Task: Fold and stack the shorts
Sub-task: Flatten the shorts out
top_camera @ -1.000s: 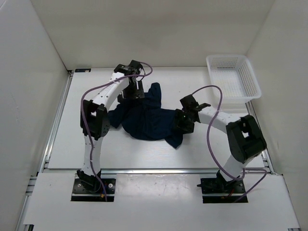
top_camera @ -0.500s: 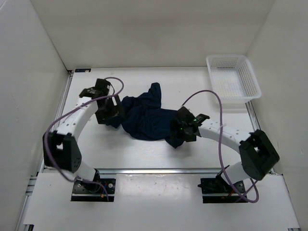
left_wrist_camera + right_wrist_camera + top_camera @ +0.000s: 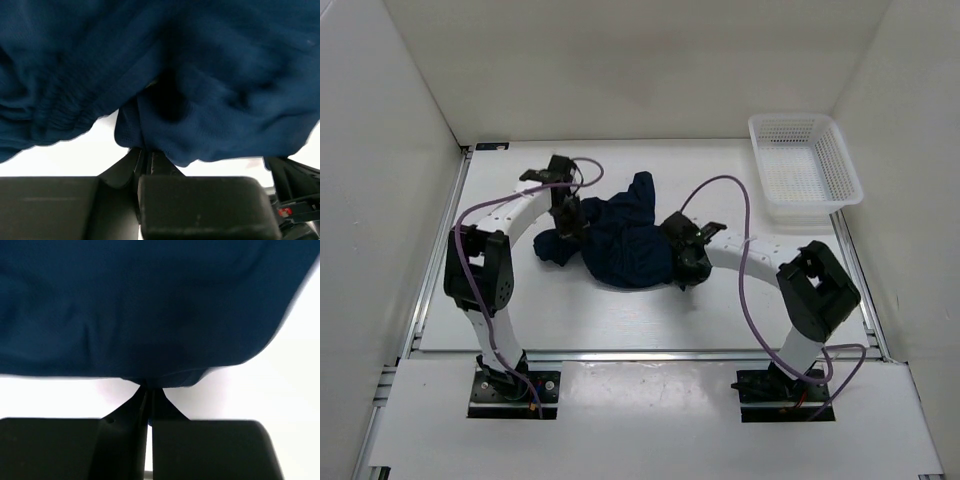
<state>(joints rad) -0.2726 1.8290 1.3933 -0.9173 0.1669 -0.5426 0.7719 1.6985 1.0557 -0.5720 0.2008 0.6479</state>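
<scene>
The dark navy shorts [image 3: 625,240] lie crumpled in the middle of the white table. My left gripper [image 3: 569,226] is at their left side, shut on a fold of the fabric; in the left wrist view the jaws [image 3: 145,151] pinch the shorts [image 3: 200,75] just above the table. At the cloth's right lower edge my right gripper [image 3: 680,266] is shut on the hem. The right wrist view shows those jaws [image 3: 149,388] pressed together on the edge of the shorts [image 3: 150,305].
A white mesh basket [image 3: 823,195] stands at the back right corner, apart from the cloth. White walls enclose the table on three sides. Purple cables loop over both arms.
Both grippers have closed on the shorts. The left gripper moved a little toward the front at the cloth's left side; the right gripper stayed nearly in place, bunching the lower right corner inward.
</scene>
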